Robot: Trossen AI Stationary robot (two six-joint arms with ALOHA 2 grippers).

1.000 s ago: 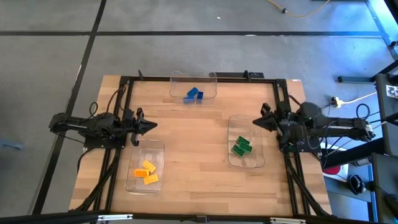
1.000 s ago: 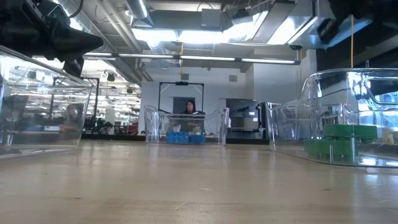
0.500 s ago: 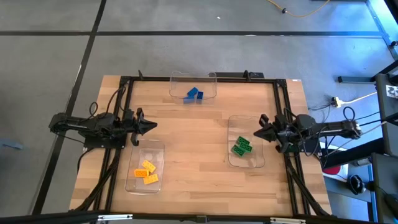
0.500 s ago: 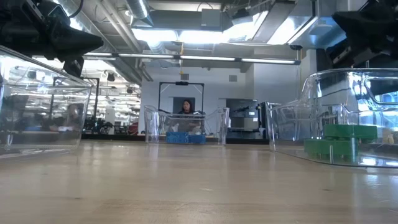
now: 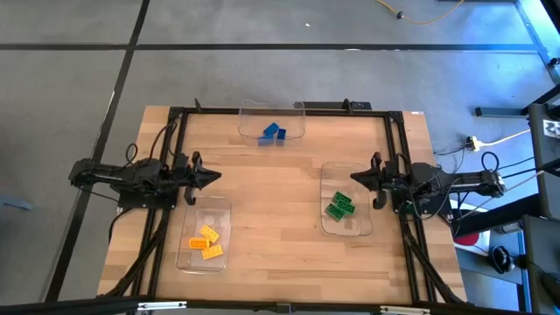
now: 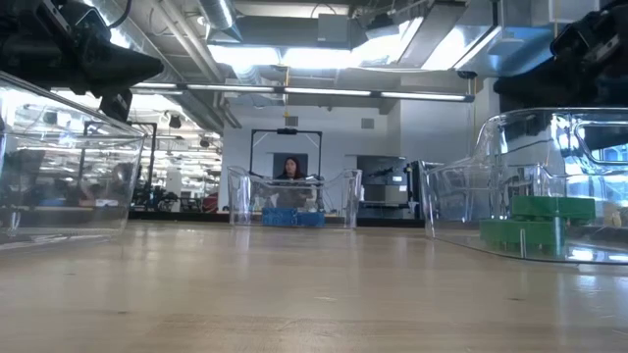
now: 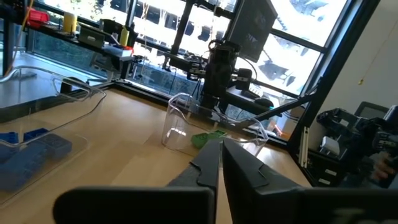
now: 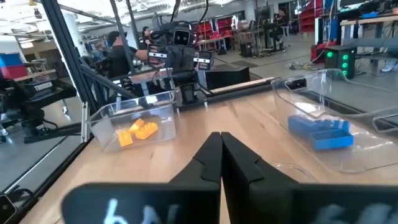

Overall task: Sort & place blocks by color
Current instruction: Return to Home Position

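Orange-yellow blocks [image 5: 207,241] lie in a clear tray [image 5: 204,260] at the near left. Blue blocks [image 5: 273,133] lie in a clear tray [image 5: 272,109] at the far middle. Green blocks [image 5: 340,206] lie in a clear tray [image 5: 347,229] at the right. My left gripper [image 5: 219,176] hovers shut above the table at its left side, pointing toward the right. My right gripper [image 5: 353,177] hovers shut over the far end of the green tray, pointing left. Neither holds anything. In the wrist views both pairs of fingers, left [image 7: 221,149] and right [image 8: 219,142], stand together.
A black frame [image 5: 280,110] runs around the wooden table top [image 5: 271,201]. The middle of the table lies bare between the three trays. In the low view a person [image 6: 291,172] sits behind the far tray, beyond the table.
My right gripper has sunk, rolling its wrist, and now points level leftward over the green tray's far end. It stayed shut. The blocks and trays have kept their places.
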